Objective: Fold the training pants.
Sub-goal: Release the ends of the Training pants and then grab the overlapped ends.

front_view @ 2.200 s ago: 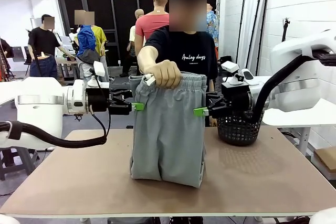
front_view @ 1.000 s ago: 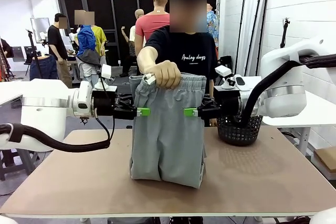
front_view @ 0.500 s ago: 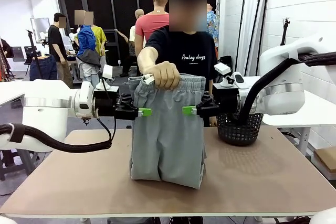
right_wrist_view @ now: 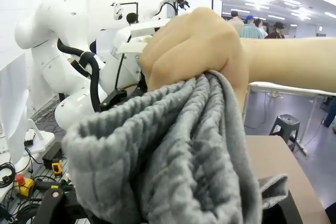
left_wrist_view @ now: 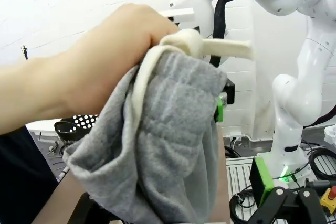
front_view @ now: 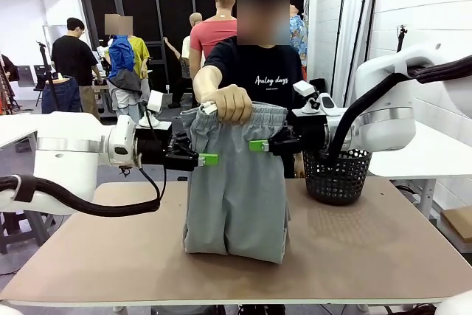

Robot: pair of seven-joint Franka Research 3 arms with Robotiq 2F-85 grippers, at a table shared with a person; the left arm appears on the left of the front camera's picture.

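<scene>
pants (front_view: 236, 189): light grey training pants hanging upright over the middle of the table, waistband bunched at the top, leg hems resting on the tabletop
person's hand (front_view: 230, 103): closed fist gripping the gathered waistband from above, arm stretched forward from the far side; white drawstring end sticks out of the fist
drawstring (left_wrist_view: 223, 47): white, bunched at the fist with one stiff end pointing sideways in the left wrist view
left gripper (front_view: 208, 159): level with the upper part of the pants, at their left edge; green pads in front of the grey fabric, fingers spread apart, nothing clamped; whether the pads touch the cloth cannot be told
right gripper (front_view: 257, 145): reaching in from the right, just below the waistband, green tip over the fabric; fingers apart, not clamped on anything
left wrist view: fist and waistband very close to the camera; own finger (left_wrist_view: 261, 172) at the bottom right, clear of the cloth
right wrist view: ribbed waistband (right_wrist_view: 178, 145) fills the foreground under the fist
basket (front_view: 336, 175): black perforated basket standing on the right rear part of the table, behind the right arm
table (front_view: 383, 256): brown top, pants hems resting near its centre
background: several people standing well behind the table
</scene>
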